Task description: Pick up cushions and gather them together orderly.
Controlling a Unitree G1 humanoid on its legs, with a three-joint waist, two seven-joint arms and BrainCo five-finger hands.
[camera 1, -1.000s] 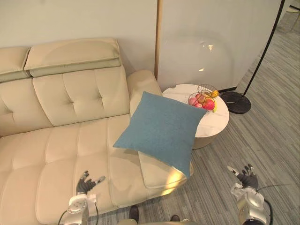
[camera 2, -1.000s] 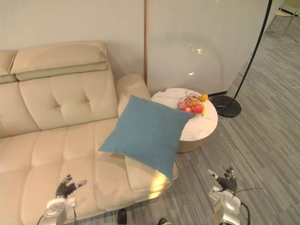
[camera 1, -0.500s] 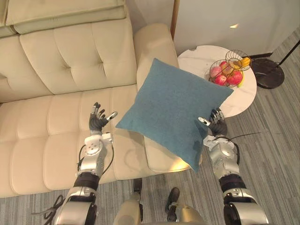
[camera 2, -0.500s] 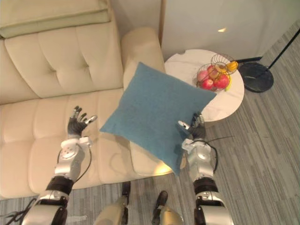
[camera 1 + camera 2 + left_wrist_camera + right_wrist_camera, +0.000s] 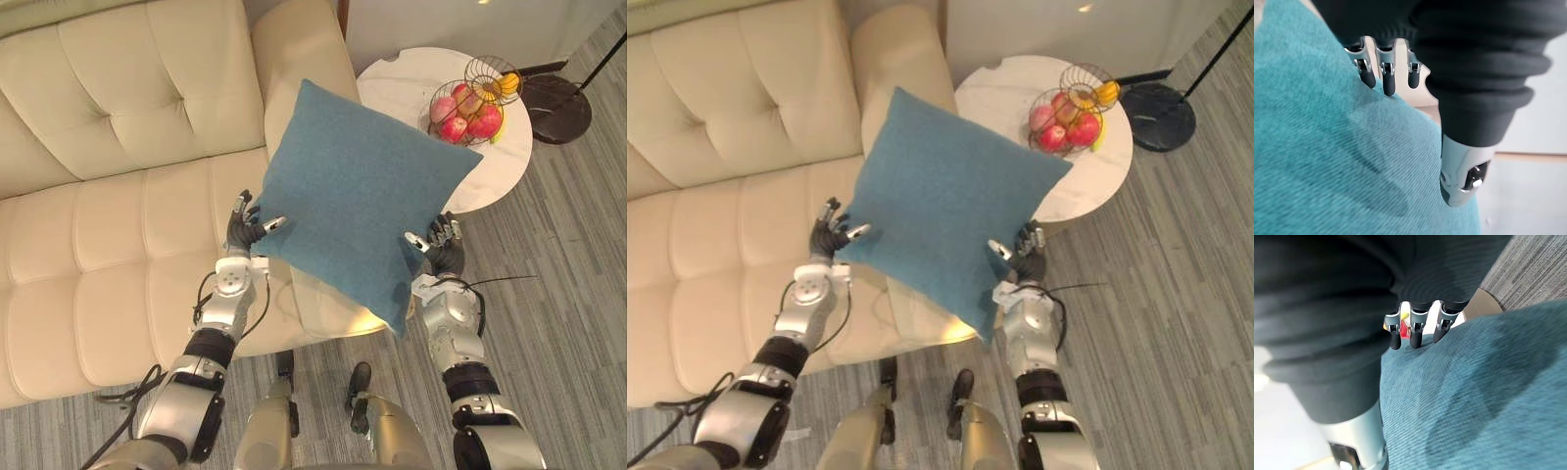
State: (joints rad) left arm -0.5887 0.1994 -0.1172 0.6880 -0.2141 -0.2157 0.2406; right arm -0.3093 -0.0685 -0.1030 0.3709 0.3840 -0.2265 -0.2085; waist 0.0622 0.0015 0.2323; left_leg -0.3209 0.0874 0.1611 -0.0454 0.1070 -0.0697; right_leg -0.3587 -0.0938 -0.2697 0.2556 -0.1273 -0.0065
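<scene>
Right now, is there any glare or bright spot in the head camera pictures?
Left eye view: a warm bright patch on the front seat edge of the sofa, just under the lower corner of the blue cushion. Right eye view: the same patch; the white side table looks evenly lit.

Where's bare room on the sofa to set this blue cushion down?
The sofa seat is bare leftward of the left hand, bordered by the backrest. The right is crowded: armrest, then the round side table with its fruit basket. The blue cushion lies between that hand and the right hand, both open.
</scene>
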